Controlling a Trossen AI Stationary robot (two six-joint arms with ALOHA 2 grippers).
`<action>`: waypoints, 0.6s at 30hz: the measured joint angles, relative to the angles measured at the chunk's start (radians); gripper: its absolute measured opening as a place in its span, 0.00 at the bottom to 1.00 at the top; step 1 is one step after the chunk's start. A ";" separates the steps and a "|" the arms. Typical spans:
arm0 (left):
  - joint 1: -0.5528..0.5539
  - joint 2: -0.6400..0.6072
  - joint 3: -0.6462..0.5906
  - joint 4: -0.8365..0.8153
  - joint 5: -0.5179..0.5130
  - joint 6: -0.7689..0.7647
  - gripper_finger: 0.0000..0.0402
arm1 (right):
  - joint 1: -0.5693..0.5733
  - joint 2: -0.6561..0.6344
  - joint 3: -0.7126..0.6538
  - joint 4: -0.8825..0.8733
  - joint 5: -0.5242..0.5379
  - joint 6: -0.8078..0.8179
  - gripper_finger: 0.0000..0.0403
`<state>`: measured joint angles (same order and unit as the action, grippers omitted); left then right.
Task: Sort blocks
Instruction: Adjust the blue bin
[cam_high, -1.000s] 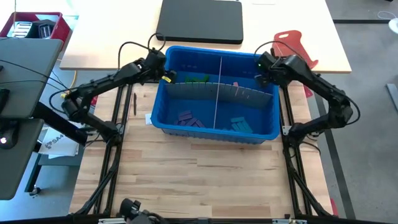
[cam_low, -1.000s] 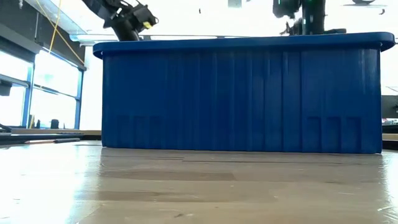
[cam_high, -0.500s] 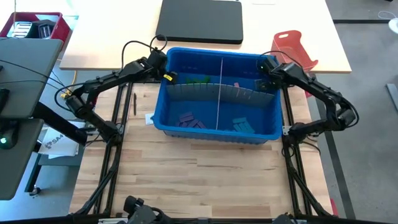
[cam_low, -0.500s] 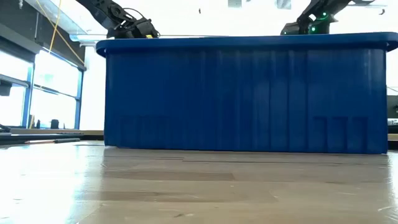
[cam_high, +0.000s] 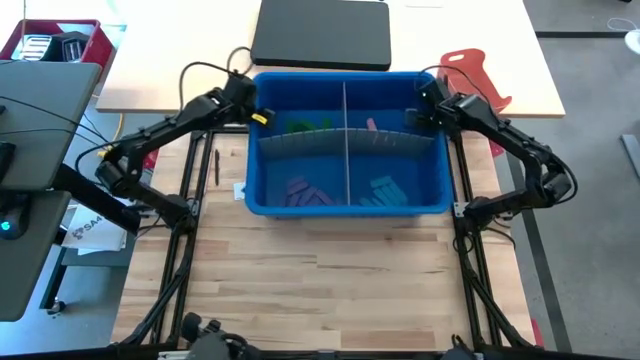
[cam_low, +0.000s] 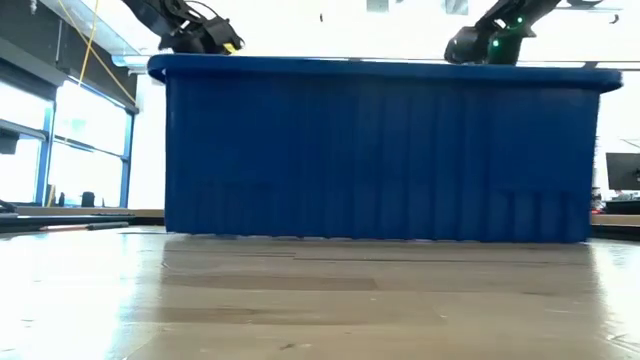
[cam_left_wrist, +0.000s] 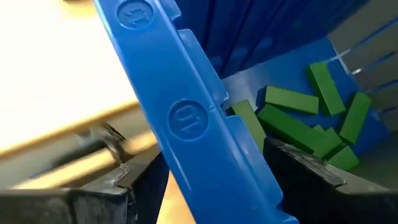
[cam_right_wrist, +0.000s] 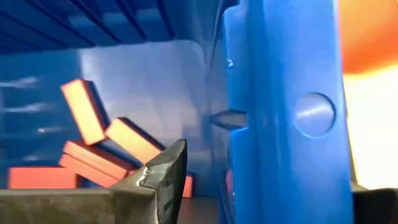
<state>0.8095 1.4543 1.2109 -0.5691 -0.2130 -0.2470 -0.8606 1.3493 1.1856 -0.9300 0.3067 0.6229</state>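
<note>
A blue bin (cam_high: 345, 75) stands on the wooden table, split by a grey divider (cam_high: 345, 145) into compartments. They hold green blocks (cam_high: 310, 126), pink blocks (cam_high: 372, 127), purple blocks (cam_high: 300, 190) and blue blocks (cam_high: 385, 188). My left gripper (cam_high: 250, 102) is at the bin's far left corner, astride the rim. My right gripper (cam_high: 425, 105) is astride the rim at the far right corner. The low view shows only the bin's near wall (cam_low: 380, 150), with both grippers just above its rim. Green blocks (cam_left_wrist: 298, 118) lie beyond my left fingers and pink blocks (cam_right_wrist: 93, 143) beyond my right. My left gripper has the bin's rim at the far left corner (cam_left_wrist: 205, 143) between its fingers, one finger inside the bin (cam_left_wrist: 298, 165) and one outside (cam_left_wrist: 118, 183), slanting down from the left. The bin rests on the table. My right gripper has the rim at the far right corner (cam_right_wrist: 280, 124) between its fingers, one inside (cam_right_wrist: 165, 171) and one outside (cam_right_wrist: 376, 202), slanting down from the right; whether both fingers touch the wall, I cannot tell.
A black flat case (cam_high: 320, 35) lies on the pale table beyond the bin. An orange-red plastic piece (cam_high: 470, 75) sits at the far right and a red box (cam_high: 60, 40) at the far left. Bare wood lies near the front edge.
The bin has turned about on the table from a skewed stand to square with the table's edges, and its far rim has shifted toward the far edge. My right gripper has come down and tipped onto the far right corner. My left gripper has shifted slightly with the far left corner.
</note>
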 joint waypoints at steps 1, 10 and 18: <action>0.012 -0.013 0.001 0.005 -0.004 0.013 0.61 | 0.007 0.000 0.009 0.024 0.000 0.001 0.45; 0.200 -0.058 0.080 -0.016 0.063 0.150 0.61 | 0.022 0.057 0.059 0.293 -0.045 0.027 0.45; 0.311 0.021 0.084 0.025 0.085 0.220 0.61 | 0.012 0.291 0.200 0.339 -0.010 0.002 0.45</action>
<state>1.1207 1.4757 1.2949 -0.5438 -0.1282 -0.0271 -0.8482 1.6407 1.3860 -0.5910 0.2971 0.6253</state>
